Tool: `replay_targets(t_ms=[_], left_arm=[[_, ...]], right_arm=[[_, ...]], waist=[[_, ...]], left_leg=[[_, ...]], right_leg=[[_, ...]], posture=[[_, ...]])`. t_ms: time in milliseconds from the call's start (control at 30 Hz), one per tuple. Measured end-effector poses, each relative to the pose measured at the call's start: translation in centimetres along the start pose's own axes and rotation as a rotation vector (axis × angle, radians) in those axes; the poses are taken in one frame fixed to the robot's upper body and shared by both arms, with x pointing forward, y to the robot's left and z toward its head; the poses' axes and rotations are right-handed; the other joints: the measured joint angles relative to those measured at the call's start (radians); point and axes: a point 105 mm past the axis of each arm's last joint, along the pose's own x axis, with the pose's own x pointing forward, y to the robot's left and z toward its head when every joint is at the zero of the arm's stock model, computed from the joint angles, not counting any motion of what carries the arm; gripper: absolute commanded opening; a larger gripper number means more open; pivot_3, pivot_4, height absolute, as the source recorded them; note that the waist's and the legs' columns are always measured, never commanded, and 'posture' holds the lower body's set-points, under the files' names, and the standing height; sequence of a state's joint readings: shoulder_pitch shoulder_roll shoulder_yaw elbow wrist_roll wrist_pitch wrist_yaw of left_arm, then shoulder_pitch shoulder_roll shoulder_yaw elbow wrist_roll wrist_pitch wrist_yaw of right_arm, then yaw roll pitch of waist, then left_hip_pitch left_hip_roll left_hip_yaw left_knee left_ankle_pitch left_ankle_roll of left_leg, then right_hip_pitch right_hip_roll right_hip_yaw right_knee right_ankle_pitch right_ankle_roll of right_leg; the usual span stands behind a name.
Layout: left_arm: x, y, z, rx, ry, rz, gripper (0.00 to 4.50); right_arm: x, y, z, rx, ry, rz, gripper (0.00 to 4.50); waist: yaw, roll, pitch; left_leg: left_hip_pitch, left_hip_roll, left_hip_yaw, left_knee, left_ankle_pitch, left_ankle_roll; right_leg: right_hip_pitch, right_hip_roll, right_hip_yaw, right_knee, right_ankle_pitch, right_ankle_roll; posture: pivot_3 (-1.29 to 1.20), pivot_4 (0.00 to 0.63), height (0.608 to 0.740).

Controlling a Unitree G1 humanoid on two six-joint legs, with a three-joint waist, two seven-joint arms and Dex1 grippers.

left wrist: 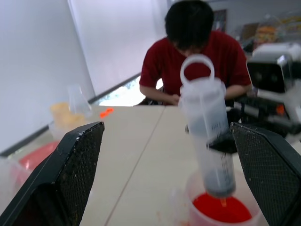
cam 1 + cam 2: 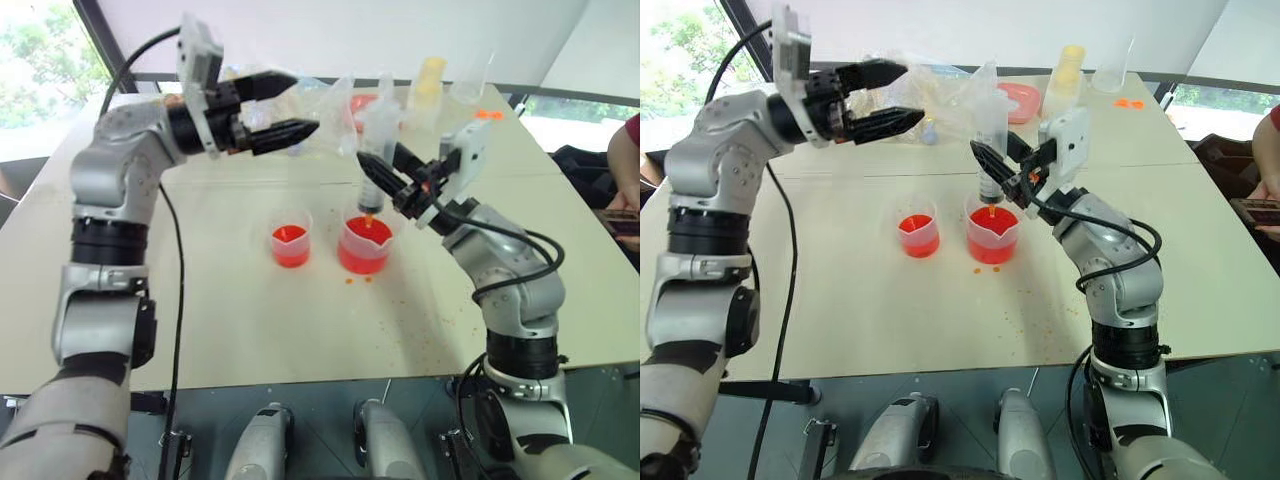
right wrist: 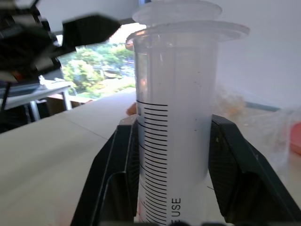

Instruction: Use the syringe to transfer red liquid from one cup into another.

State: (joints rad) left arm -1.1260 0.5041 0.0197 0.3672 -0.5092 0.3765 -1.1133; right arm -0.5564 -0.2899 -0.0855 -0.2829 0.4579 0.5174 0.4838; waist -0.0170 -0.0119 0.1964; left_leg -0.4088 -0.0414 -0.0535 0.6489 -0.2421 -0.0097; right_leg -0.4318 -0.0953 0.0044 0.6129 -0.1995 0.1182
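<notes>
Since the tip already dips at the liquid: the step in hand looks like drawing red liquid up, and it will go best if the barrel is kept upright and steady while the plunger is pulled straight along its axis.
Right end effector [image 2: 992, 165]: clamped on the barrel of the syringe [image 2: 990, 150], which stands upright with its orange tip down inside the larger beaker [image 2: 993, 235].
Left end effector [image 2: 895, 98]: fingers spread wide and empty, raised above the table [image 2: 860, 310], pointing toward the syringe's top.
Plunger ring [image 1: 197, 68]: lies between the left fingers' line of reach, beyond them and not yet touched; the fingers should close on the ring or plunger head, not on the barrel.
Red liquid [image 2: 363, 258]: fills the bottom of the larger beaker, directly below the right end effector.
Smaller beaker [image 2: 291, 243]: just beside the larger one, on the robot's left, also holding red.
Risk: a sideways tug could tip the beaker.
</notes>
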Motion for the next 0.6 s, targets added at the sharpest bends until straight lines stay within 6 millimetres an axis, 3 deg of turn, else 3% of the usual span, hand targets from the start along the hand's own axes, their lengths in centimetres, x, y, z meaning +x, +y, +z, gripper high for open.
replay_targets(t_ms=[200,600], left_arm=[[2.7,-0.3,-1.4,0.054,0.017,-0.05,4.5],[4.5,0.9,-2.4,0.132,0.025,-0.034,4.5]], right_arm=[[0.0,0.4,-0.8,-0.022,0.004,-0.006,1.43],[-0.1,0.8,-1.9,-0.01,0.028,-0.014,1.43]], waist=[[0.0,0.0,0.0],[0.003,0.0,0.0]], left_leg=[[0.0,0.0,0.0,0.0,0.0,0.0],[0.0,0.0,0.0,0.0,0.0,0.0]], right_leg=[[0.0,0.001,0.0,0.0,0.0,0.0],[0.0,0.0,0.0,0.0,0.0,0.0]], posture=[[0.0,0.15,0.74],[0.0,0.15,0.74]])
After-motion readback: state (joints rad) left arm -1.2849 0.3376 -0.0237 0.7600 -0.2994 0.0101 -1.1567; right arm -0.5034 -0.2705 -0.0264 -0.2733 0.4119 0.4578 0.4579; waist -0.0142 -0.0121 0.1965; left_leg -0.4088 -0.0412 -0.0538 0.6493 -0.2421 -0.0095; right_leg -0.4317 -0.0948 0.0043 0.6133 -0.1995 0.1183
